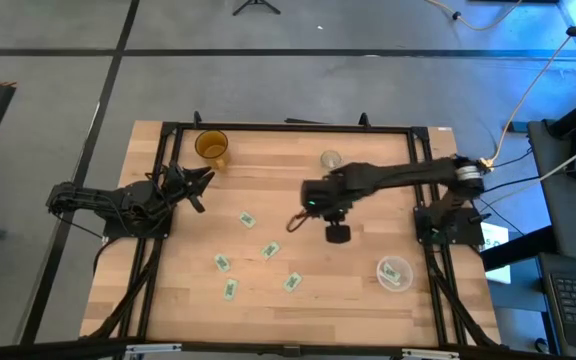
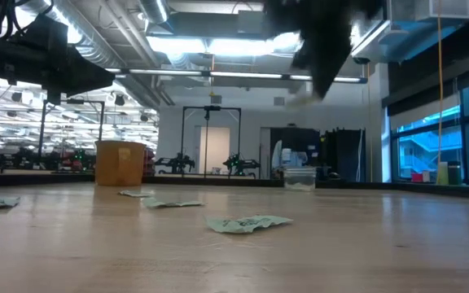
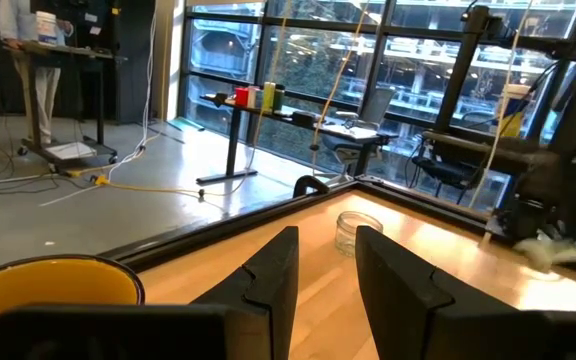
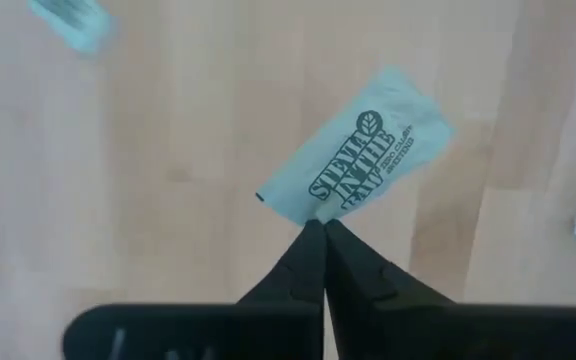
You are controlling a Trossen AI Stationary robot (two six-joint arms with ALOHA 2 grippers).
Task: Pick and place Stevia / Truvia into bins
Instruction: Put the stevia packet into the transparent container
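Now the right gripper (image 4: 320, 232) pinches a Stevia sachet (image 4: 363, 160), apparently lifted above the table (image 1: 368, 310); left gripper (image 3: 320, 275) parted, empty

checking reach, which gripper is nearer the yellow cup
Left. The left gripper sits just beside the yellow cup at the table's far left; the right gripper is mid-table, well away.

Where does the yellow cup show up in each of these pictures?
High view: yellow cup, upper left of centre.
Low view: left of centre, standing upright.
Left wrist view: only its rim, bottom left.
Right wrist view: not in it.
Shared landmark: small clear jar.
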